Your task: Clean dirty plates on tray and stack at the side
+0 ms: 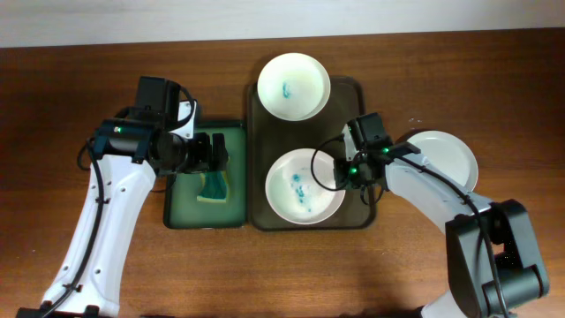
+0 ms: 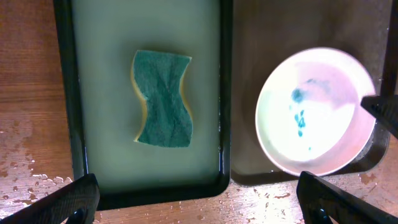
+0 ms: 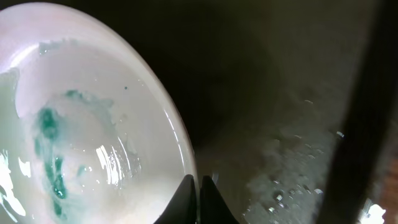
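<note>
Plates with blue-green smears are sitting in a dark brown tray (image 1: 258,141) at the middle of a wooden bench (image 1: 71,71). The far plate (image 1: 293,86) is lying at the tray's back end, and the near plate (image 1: 305,185) at its front end. Each is white and is holding streaks of coloured residue in its hollow. The two are lying apart, not stacked.

The right hand (image 1: 342,172) is reaching in from the right. Its fingers (image 3: 186,202) are drawn almost together beside the near plate's right rim. Water droplets are showing on the tray beside that rim.

A clean plate (image 1: 446,159) is resting on the bench just right of the tray, partly under the right arm.

Left of the brown tray, touching it side by side, a green tray (image 1: 181,208) is holding a sponge (image 1: 212,187), green face up, with a yellow edge. The left hand (image 1: 214,152) is hovering above this tray with its fingers (image 2: 68,202) spread wide and is gripping nothing.
</note>
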